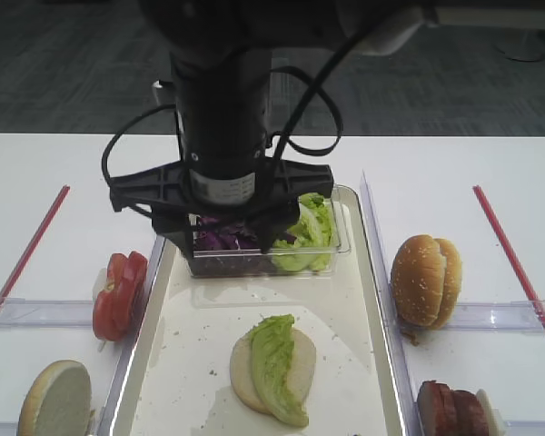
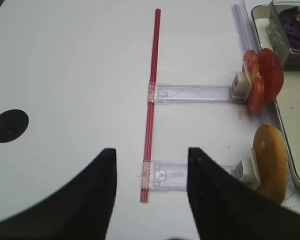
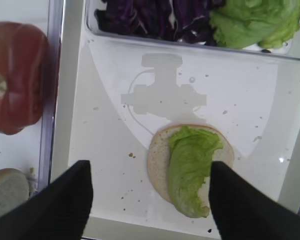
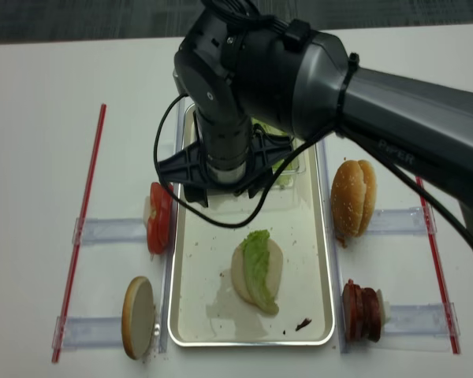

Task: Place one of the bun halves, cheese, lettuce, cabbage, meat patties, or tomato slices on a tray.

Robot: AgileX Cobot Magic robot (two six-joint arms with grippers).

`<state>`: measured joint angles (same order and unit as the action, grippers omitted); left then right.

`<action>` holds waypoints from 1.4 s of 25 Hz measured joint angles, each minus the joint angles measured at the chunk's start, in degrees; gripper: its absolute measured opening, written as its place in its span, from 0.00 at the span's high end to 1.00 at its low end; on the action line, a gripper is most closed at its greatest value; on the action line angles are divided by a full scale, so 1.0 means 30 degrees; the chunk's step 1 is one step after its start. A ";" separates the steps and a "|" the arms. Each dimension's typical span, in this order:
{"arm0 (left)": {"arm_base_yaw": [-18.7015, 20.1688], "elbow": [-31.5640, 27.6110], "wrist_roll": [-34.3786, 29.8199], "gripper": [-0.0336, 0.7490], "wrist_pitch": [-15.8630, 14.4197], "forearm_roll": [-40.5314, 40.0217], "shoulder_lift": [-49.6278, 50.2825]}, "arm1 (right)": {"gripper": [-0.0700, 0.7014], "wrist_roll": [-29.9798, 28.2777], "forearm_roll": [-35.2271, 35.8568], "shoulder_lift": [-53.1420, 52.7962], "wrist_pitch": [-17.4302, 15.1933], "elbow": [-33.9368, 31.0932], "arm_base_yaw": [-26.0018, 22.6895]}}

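Nearest, on the tray (image 4: 191,331): one bun half (image 4: 273,268) lying cut face up, the lettuce (image 4: 258,266) draped over it. Hung above, touching neither: the right hand (image 3: 150,197), fingers (image 3: 70,197) spread wide and empty. To the left on the counter (image 1: 36,173): another bun half (image 1: 56,400) on edge, then tomato slices (image 1: 118,295). To the right: meat patties (image 1: 450,409), then upright bun halves (image 1: 425,280). Farther back in a clear tub (image 1: 331,247): purple cabbage (image 1: 220,240) beside green leaves. Over bare counter at far left: the left hand (image 2: 150,190), likewise spread, holding nothing.
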<state>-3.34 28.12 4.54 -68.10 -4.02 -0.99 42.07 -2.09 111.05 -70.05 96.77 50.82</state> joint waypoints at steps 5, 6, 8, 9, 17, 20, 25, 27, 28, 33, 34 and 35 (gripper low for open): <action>0.0000 0.0000 0.0000 0.57 0.0000 0.0000 0.0000 | 0.24 -0.0083 0.0117 0.0000 -0.0076 0.0530 -0.0405; 0.0000 0.0000 0.0000 0.57 0.0000 0.0000 0.0000 | 0.24 -0.0142 0.0117 0.0000 -0.0076 0.0530 -0.0405; 0.0000 0.0000 0.0000 0.57 0.0000 0.0000 0.0000 | 0.24 -0.0336 0.0319 0.0000 -0.0085 0.0555 -0.0539; 0.0000 0.0000 0.0000 0.57 0.0000 0.0000 0.0000 | 0.24 -0.0423 0.0451 0.0000 -0.0119 0.0555 -0.0682; 0.0000 0.0000 0.0000 0.57 0.0000 0.0000 0.0000 | 0.24 -0.1084 0.0697 0.0000 -0.0128 0.0555 -0.1353; 0.0000 0.0000 0.0000 0.57 0.0000 0.0000 0.0000 | 0.24 -0.1391 0.0697 0.0000 -0.0160 0.0555 -0.1671; 0.0000 0.0000 0.0000 0.57 0.0000 0.0000 0.0000 | 0.24 -0.2273 0.0697 0.0000 -0.0160 0.0555 -0.2594; 0.0000 0.0000 0.0000 0.57 0.0000 0.0000 0.0000 | 0.24 -0.2717 0.0697 0.0000 -0.0160 0.0555 -0.3135; 0.0000 0.0000 0.0000 0.57 0.0000 0.0000 0.0000 | 0.24 -0.2978 0.0697 0.0000 -0.0160 0.0555 -0.3476; 0.0000 0.0000 0.0000 0.57 0.0000 0.0000 0.0000 | 0.24 -0.4448 0.0697 0.0000 -0.0160 0.0555 -0.5406; 0.0000 0.0000 0.0000 0.57 0.0000 0.0000 0.0000 | 0.24 -0.4723 0.0697 0.0000 -0.0160 0.0555 -0.5779; 0.0000 0.0000 0.0000 0.57 0.0000 0.0000 0.0000 | 0.24 -0.5053 0.0697 0.0000 -0.0160 0.0555 -0.6237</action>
<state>-3.34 28.12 4.54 -68.10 -4.02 -0.99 26.91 0.00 111.05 -70.53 98.44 32.11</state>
